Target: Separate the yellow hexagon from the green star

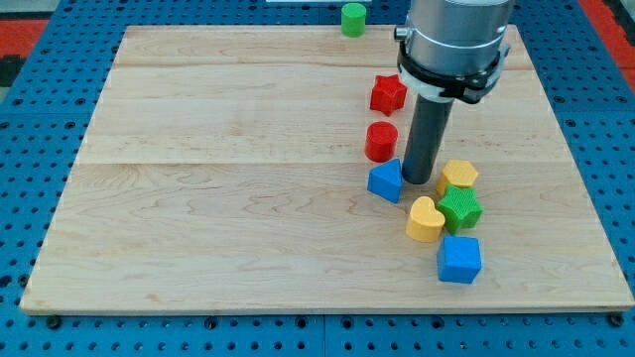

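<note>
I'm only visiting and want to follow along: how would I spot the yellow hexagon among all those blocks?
Find the dark rod coming down over the wooden board; my tip rests beside a cluster at the view's right. The yellow hexagon sits just right of my tip, touching the green star below it. The other yellow block, the yellow heart, is rounded and lower.

My tip [418, 181] stands hemmed between the blue triangle [386, 180] and the yellow hexagon [458, 176]. The green star [460, 208] touches the hexagon from below; the yellow heart [426, 220] and blue cube [459, 259] crowd beneath. The table [218, 198] lies open leftward.
</note>
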